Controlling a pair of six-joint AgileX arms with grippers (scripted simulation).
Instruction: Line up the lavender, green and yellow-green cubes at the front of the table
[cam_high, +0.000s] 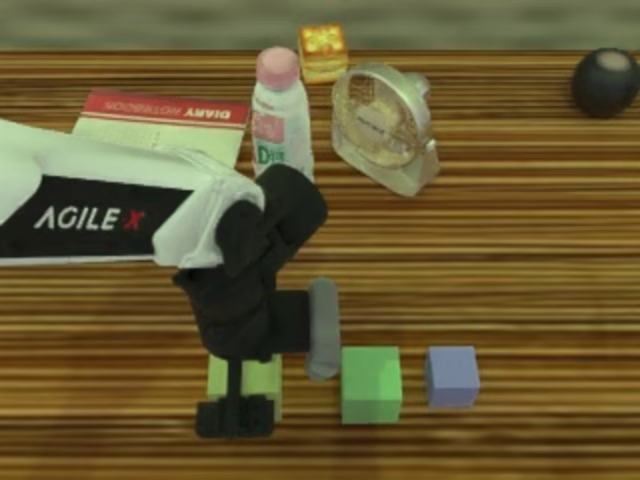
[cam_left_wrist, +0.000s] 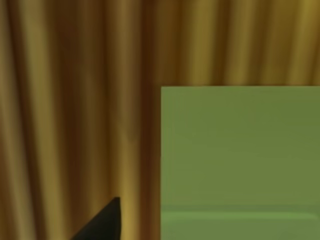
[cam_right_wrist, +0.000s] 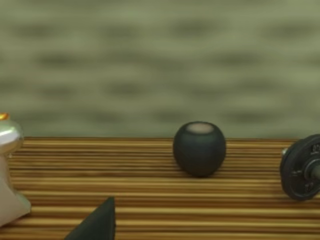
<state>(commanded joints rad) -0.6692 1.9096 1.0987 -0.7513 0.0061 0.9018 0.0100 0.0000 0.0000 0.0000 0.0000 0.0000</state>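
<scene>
Striped dark-and-light brown wooden tabletop (cam_high: 520, 260) carried all three cubes near its front edge. At the left, my left pincer (cam_high: 236, 412) stood over the large pale lime matte cube (cam_high: 262, 378); whether it pinched it or had let go, I cannot tell. Just beside came the bright green matte cube (cam_high: 371, 384), then the small lavender matte cube (cam_high: 452, 376). The row looked nearly done. Bare tabletop lay open rightward; little room remained toward the front edge.

lime cube (cam_left_wrist: 240, 160), striped table (cam_left_wrist: 75, 100), fingertip (cam_left_wrist: 102, 225)

Simulated tabletop, striped wooden table (cam_high: 520, 250), blurred blank backdrop
</scene>
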